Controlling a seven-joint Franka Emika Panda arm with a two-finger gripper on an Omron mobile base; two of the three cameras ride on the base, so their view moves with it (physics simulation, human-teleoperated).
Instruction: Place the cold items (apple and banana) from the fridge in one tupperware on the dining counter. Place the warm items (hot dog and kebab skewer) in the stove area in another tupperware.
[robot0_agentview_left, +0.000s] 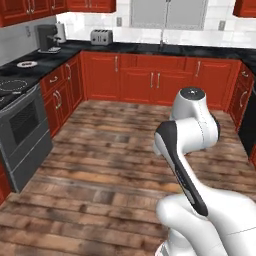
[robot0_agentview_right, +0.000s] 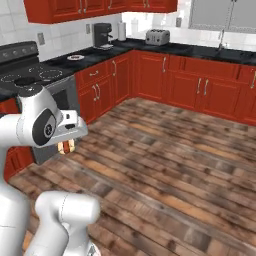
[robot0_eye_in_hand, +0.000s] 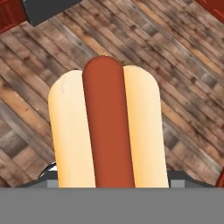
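Note:
A hot dog (robot0_eye_in_hand: 108, 127), a red-brown sausage in a pale bun, runs lengthwise up the middle of the hand view. My gripper (robot0_agentview_right: 66, 143) is shut on it, its dark fingertips (robot0_eye_in_hand: 50, 169) just peeking out at the bun's sides. In the right base view the hot dog (robot0_agentview_right: 65, 148) hangs under the hand above the wooden floor, in front of the stove (robot0_agentview_right: 31, 75). The apple, banana, kebab skewer and tupperware are out of view.
The stove (robot0_agentview_left: 15, 92) stands at the left with its oven door below. On the black counter (robot0_agentview_left: 60, 50) are a coffee machine (robot0_agentview_left: 49, 37), a toaster (robot0_agentview_left: 101, 36) and a small plate (robot0_agentview_left: 26, 64). Red cabinets line the walls around a wide wooden floor (robot0_agentview_left: 110, 150).

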